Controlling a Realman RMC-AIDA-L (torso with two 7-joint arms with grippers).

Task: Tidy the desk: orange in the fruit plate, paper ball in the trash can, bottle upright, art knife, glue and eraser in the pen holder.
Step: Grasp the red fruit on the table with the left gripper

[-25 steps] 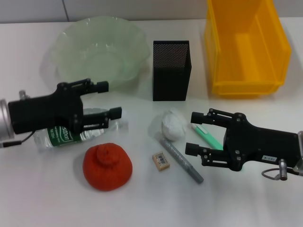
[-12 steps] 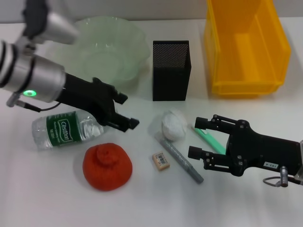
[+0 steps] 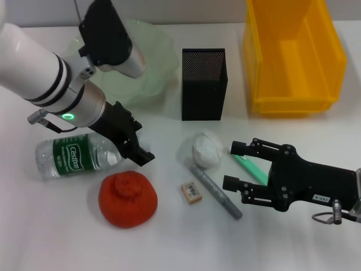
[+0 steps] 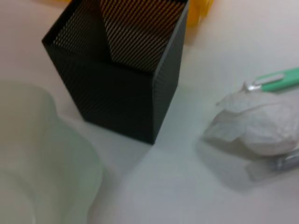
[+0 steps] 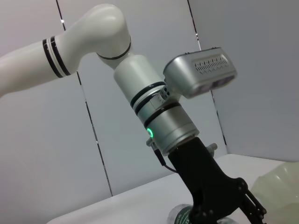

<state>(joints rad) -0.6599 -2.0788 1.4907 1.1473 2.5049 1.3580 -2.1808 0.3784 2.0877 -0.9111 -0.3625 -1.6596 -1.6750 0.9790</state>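
Note:
The orange (image 3: 128,199) sits on the desk at the front left, with the bottle (image 3: 73,158) lying on its side just behind it. My left gripper (image 3: 141,144) hangs open above the gap between bottle and orange, holding nothing. The paper ball (image 3: 206,149) lies mid-desk, beside a grey stick (image 3: 217,192) that looks like the glue, and the eraser (image 3: 192,192). My right gripper (image 3: 231,165) is open and well above the desk, with the green art knife (image 3: 248,166) below its fingers. The fruit plate (image 3: 161,51), pen holder (image 3: 204,83) and trash can (image 3: 293,56) stand at the back.
The left wrist view shows the pen holder (image 4: 121,79), the paper ball (image 4: 257,123), the green art knife (image 4: 275,79) and the fruit plate's rim (image 4: 46,154). In the right wrist view the left arm (image 5: 159,112) rises before a grey wall.
The left arm has swung down and turned, so its gripper now points down past the bottle toward the orange. The right gripper has shifted slightly.

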